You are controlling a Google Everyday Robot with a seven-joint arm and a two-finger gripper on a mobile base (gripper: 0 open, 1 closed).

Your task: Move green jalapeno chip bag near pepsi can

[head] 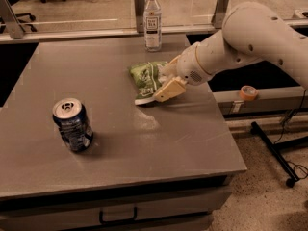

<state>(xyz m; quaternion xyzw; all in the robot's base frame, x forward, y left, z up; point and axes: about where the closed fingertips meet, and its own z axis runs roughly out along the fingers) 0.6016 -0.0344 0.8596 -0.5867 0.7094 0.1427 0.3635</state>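
Observation:
The green jalapeno chip bag [146, 79] lies on the grey table [120, 143], right of the middle and towards the back. My gripper [164, 83] reaches in from the right and sits on the bag's right side, covering part of it. The pepsi can [72, 124], dark blue with a silver top, stands upright at the front left, well apart from the bag.
A clear bottle [152, 20] with a white cap stands at the table's back edge, behind the bag. A roll of orange tape [248, 92] lies on a ledge to the right. The table's right edge runs just below my arm.

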